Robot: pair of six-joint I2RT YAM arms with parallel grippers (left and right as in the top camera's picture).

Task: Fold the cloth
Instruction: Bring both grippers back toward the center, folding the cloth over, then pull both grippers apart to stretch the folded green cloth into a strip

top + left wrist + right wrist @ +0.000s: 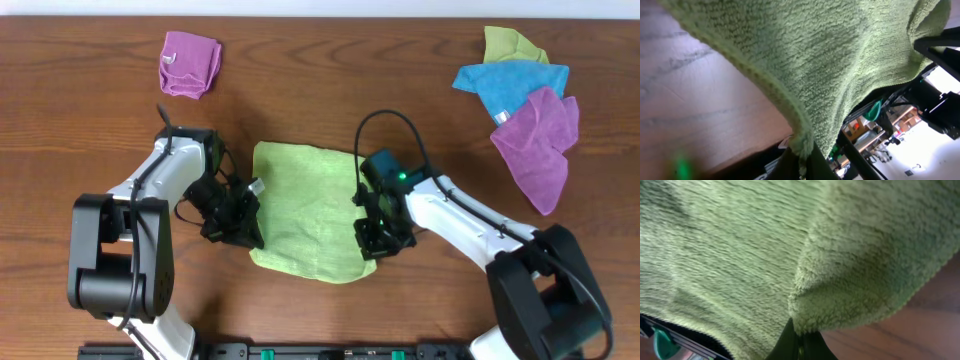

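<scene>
At the middle of the table [330,110], we see our left hand [243,222] clamped on the lime-green cloth [305,210] at its left edge, our right hand [378,238] pinching its right edge; a folded purple cloth [190,63] lies well apart.

The brown wood-grain surface [90,130] carried the lime-green cloth [305,205], spread near its middle. A bunched purple cloth [189,64] lay toward the far left. At the far right, an olive-green cloth [510,45], a blue cloth [505,82] and a larger purple cloth [540,145] overlapped in a heap.
</scene>
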